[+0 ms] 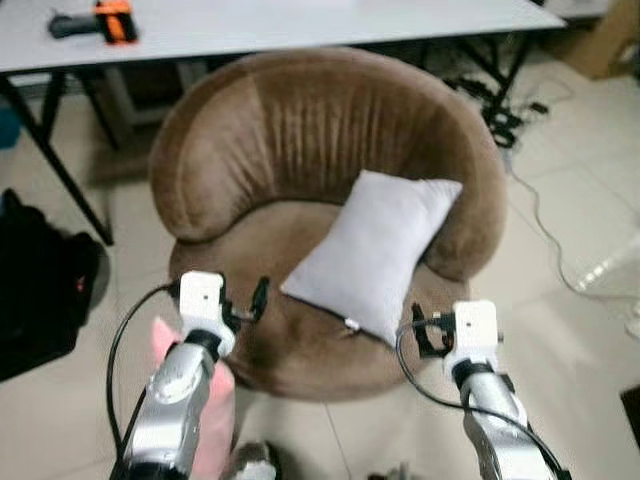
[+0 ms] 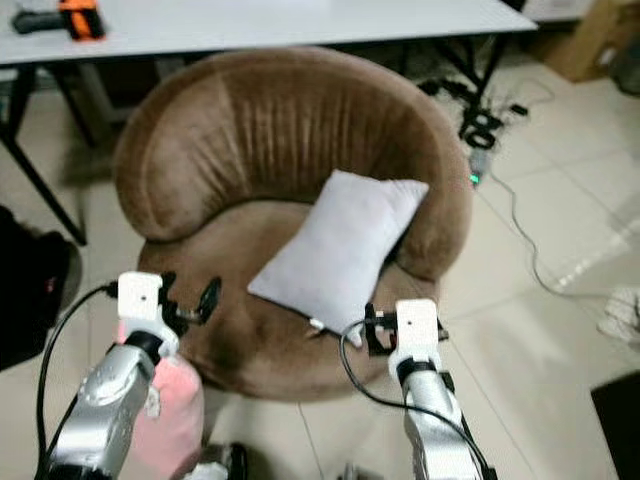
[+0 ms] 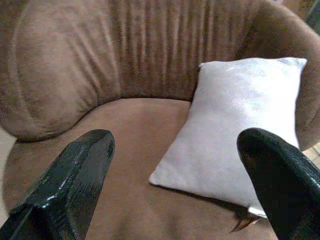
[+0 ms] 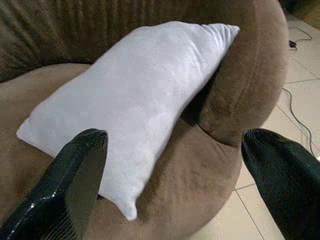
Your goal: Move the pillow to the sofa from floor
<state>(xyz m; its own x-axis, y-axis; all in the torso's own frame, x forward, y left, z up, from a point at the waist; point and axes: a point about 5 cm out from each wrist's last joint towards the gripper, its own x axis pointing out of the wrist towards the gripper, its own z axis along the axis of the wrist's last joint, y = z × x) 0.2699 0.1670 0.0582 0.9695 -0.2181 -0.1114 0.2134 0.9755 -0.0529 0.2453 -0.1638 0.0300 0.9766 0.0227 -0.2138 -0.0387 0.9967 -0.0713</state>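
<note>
While the white pillow [image 1: 375, 250] leans on the sofa [image 1: 300, 130] seat, both grippers' fingers [image 3: 70, 185] [image 4: 65, 185] hang spread wide before it

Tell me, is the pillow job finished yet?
Looks far from finished. Done: nothing yet; the white rectangular fabric pillow lies on the seat of the round brown velvet sofa, leaning against its right armrest, off the floor. In hand: nothing; the left end effector and right end effector are both open and empty at the seat's front edge. Left: picking up the pink pillow from the floor and putting it on the sofa.

No readable text, labels or brands, any small markings perhaps lost to blur
</note>
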